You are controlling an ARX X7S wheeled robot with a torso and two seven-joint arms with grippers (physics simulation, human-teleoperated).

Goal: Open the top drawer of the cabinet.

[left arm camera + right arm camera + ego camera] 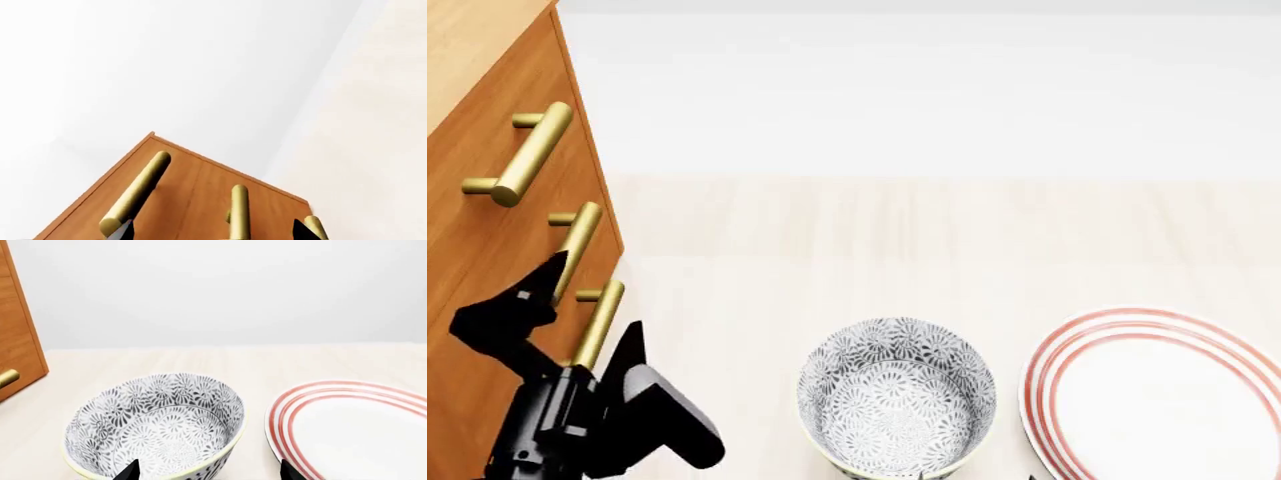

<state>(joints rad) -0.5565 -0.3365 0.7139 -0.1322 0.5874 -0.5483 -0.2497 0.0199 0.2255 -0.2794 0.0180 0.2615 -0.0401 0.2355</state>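
My left tool hangs with its fingers apart at the cabinet's front, by the two lower handles, likely lining up before climbing to the top drawer, which sits shut at the surface's left edge. My right tool is spread too, over the patterned bowl beside the striped plate. I read no writing anywhere.

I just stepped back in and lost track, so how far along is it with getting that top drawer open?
Nothing looks done yet: the top drawer sits flush in the cabinet, level with the two below. In hand: the left gripper is open near the lower handles, gripping nothing. Left: reach up to the top handle, close on it and pull. The right gripper idles by the bowl.
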